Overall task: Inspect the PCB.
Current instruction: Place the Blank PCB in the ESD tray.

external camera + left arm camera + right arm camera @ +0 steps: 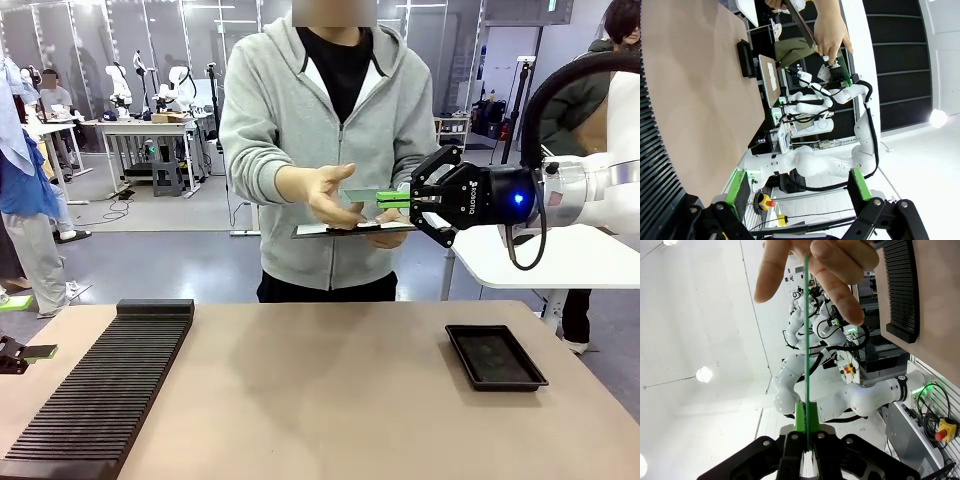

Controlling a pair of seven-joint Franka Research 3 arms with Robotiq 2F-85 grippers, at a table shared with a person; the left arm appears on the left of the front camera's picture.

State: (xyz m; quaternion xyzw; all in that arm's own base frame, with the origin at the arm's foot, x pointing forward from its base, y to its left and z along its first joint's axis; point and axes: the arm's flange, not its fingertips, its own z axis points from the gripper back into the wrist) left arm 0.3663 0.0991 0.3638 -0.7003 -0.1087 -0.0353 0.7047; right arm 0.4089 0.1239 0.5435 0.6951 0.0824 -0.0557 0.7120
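Note:
My right gripper is held out above the table's far edge, shut on one end of the PCB, a thin green board lying level in the air. In the right wrist view the PCB runs edge-on as a thin green line up from my shut gripper. A person's hand has its thumb and fingers on either side of the board's far end. My left gripper stands open with nothing between its fingers, low at the table's left edge.
The person in a grey hoodie stands across the table, holding a dark tablet just under the PCB with the other hand. A black slotted rack lies at the left. A black tray sits at the right.

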